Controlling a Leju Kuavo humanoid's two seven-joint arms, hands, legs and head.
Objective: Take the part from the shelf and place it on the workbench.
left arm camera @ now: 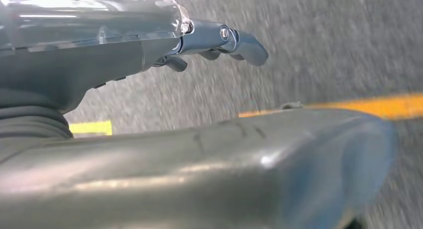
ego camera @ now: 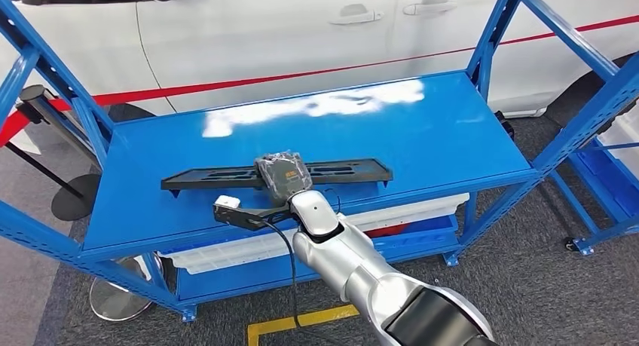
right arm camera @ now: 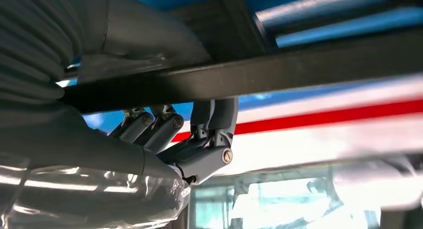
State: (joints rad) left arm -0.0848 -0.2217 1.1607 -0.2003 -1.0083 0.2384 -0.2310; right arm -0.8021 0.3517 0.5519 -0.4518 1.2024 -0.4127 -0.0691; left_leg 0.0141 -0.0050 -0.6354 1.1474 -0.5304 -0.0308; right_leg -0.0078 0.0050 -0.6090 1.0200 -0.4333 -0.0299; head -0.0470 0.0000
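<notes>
One long black part (ego camera: 276, 176) is held up above the blue shelf (ego camera: 422, 142) of a metal rack, a white car (ego camera: 286, 29) parked behind it. The right robot hand (ego camera: 282, 176) grasps the part at its middle, fingers (right arm camera: 164, 129) curled around the bar in the right wrist view. The left robot hand (left arm camera: 199, 44) hangs over grey floor (left arm camera: 324, 49), fingers loosely curled and holding nothing.
</notes>
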